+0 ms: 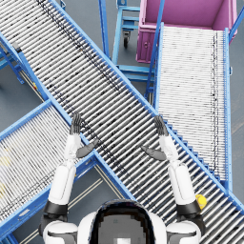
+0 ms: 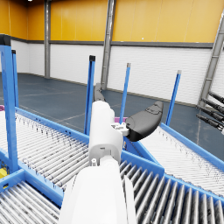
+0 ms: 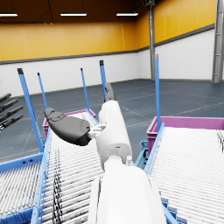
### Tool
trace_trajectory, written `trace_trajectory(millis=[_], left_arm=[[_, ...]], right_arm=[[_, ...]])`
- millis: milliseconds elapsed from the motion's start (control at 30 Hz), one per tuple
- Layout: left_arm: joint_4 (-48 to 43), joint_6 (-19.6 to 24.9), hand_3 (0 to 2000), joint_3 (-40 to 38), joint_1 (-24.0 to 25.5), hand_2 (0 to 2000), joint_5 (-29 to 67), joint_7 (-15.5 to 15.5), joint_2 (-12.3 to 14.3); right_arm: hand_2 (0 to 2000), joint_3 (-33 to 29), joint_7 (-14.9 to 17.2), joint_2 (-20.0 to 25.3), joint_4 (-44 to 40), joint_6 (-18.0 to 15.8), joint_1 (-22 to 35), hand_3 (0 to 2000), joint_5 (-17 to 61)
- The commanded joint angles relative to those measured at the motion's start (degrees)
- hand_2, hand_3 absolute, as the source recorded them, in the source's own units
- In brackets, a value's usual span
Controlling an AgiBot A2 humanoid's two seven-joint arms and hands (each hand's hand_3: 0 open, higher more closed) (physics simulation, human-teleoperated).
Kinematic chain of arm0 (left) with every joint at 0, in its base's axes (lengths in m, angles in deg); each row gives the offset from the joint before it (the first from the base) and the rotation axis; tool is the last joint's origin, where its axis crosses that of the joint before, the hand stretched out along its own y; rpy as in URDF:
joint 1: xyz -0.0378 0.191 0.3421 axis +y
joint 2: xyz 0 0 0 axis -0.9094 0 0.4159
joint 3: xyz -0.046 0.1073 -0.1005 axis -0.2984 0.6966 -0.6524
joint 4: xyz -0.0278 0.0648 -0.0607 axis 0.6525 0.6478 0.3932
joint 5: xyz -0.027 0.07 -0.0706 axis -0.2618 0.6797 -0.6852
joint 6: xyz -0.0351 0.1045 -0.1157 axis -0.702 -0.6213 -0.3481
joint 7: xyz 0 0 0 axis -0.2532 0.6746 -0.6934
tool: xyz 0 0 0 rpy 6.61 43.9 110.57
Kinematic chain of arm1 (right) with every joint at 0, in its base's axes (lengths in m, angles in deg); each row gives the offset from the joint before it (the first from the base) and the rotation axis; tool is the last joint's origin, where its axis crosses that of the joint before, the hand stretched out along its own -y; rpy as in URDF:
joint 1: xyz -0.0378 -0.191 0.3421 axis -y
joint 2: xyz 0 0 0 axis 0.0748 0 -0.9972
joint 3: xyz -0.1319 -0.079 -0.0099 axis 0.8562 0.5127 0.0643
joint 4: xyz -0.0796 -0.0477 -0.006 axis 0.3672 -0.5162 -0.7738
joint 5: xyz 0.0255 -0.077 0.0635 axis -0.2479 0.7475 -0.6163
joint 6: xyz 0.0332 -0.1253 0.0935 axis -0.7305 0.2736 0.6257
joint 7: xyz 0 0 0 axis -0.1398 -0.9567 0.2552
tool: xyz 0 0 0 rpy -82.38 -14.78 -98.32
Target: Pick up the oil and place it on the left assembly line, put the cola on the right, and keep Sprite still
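No oil, cola or Sprite bottle shows in any view. My left hand [image 1: 77,139] and right hand [image 1: 159,141] both hover over the long diagonal roller conveyor [image 1: 102,90], fingers stretched flat, thumbs turned inward, holding nothing. In the left wrist view my left hand [image 2: 139,123] is empty above the rollers. The right wrist view shows my right hand [image 3: 72,127] empty too. A small yellow rounded thing [image 1: 201,200] peeks out beside my right forearm; I cannot tell what it is.
A left roller line [image 1: 26,155] branches off low at the left and a right roller line [image 1: 190,81] runs up to a pink bin [image 1: 188,14]. Blue rails and upright posts [image 2: 89,94] border the lines. A blue cart frame [image 1: 126,24] stands on the grey floor beyond.
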Motion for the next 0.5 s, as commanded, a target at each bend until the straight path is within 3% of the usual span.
trace_trajectory(millis=[33, 500], left_arm=[[0.0, 0.0, 0, 0.0, 0.0, 0, 0.0, 0.0, 0.0], [0.0, 0.0, 0, 0.0, 0.0, 0, 0.0, 0.0, 0.0]], right_arm=[[0, 0.0, 0.0, 0.0, 0.0, 0.0, 0.0, 0, 0.0], [0, 0.0, 0.0, 0.0, 0.0, 0.0, 0.0, 0, 0.0]])
